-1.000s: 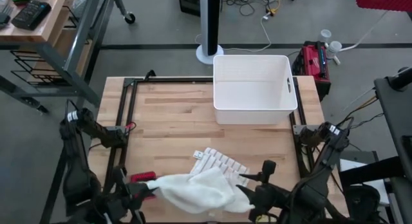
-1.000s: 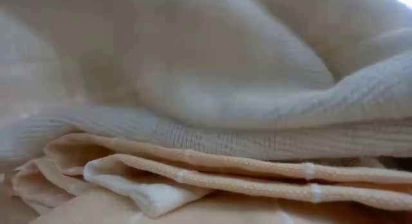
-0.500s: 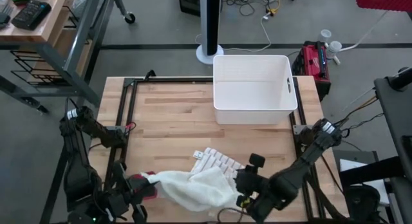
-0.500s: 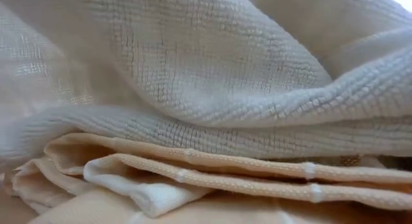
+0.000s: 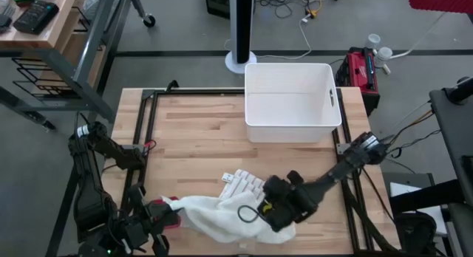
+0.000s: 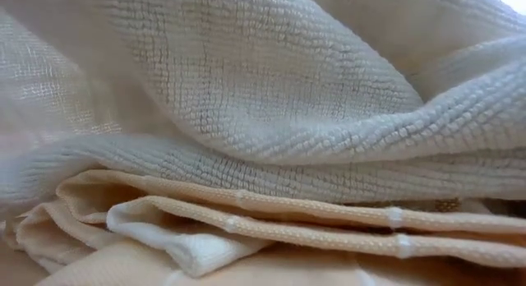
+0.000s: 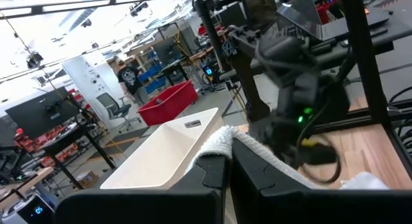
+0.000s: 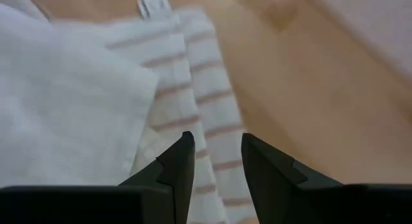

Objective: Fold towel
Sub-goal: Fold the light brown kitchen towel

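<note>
A cream towel (image 5: 229,213) lies crumpled at the middle of the table's near edge. A separate striped cloth lies under its far side. The towel fills the low view (image 6: 263,113), bunched in several folds. My left gripper (image 5: 171,210) is at the towel's left end and is shut on it (image 7: 228,166). My right gripper (image 5: 251,211) hangs over the towel's right part. In the right wrist view it is open (image 8: 215,147), with its fingers above the striped cloth (image 8: 206,102) and touching nothing. My left gripper pinches the towel's left end (image 7: 222,139) between its two fingers. The fingers come about level from the table's left. The cloth sticks out past the fingertips and runs toward the table's right. The rest of the towel hangs down to the table.
A white plastic bin (image 5: 292,102) stands at the table's far right and also shows in the left wrist view (image 7: 161,153). Bare wood lies between the bin and the towel and on the far left. Black frame rails run along the table's edges.
My right gripper has gone from the towel's right end at the near edge down and a little toward the far edge. It now hangs over the towel's right part. The towel's right end lies slack on the table.
</note>
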Action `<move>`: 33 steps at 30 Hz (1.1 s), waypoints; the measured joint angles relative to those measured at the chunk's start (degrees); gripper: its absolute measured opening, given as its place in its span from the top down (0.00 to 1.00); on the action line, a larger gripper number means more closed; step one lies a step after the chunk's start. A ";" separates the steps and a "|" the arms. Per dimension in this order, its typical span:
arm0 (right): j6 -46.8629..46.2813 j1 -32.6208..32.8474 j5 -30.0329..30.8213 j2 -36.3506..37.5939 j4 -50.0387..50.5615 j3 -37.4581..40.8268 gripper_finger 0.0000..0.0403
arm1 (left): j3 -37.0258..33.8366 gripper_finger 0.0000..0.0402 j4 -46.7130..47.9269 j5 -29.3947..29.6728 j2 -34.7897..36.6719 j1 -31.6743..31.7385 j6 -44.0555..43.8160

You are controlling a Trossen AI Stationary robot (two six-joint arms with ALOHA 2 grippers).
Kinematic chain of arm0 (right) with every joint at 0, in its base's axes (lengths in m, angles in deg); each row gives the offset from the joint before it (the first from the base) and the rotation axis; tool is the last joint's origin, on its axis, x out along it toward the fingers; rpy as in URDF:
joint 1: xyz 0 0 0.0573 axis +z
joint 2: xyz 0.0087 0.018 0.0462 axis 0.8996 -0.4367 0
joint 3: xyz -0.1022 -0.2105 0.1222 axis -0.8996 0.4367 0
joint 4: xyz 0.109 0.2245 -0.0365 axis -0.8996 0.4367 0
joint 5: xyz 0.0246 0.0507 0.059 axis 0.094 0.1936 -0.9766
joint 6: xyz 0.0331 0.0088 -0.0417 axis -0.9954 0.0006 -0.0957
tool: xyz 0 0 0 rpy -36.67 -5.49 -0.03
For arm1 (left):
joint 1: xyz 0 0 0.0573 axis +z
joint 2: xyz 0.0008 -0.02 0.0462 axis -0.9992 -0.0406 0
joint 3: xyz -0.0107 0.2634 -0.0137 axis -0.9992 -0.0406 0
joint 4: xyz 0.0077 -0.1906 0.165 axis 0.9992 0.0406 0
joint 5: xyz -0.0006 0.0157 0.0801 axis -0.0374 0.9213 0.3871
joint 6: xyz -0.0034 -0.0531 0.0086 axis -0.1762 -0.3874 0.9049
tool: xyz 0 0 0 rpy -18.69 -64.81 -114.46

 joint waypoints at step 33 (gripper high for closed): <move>16.48 -1.59 -1.63 -0.31 -29.34 12.09 0.89 | -0.75 1.00 0.17 -0.11 0.00 0.09 -0.02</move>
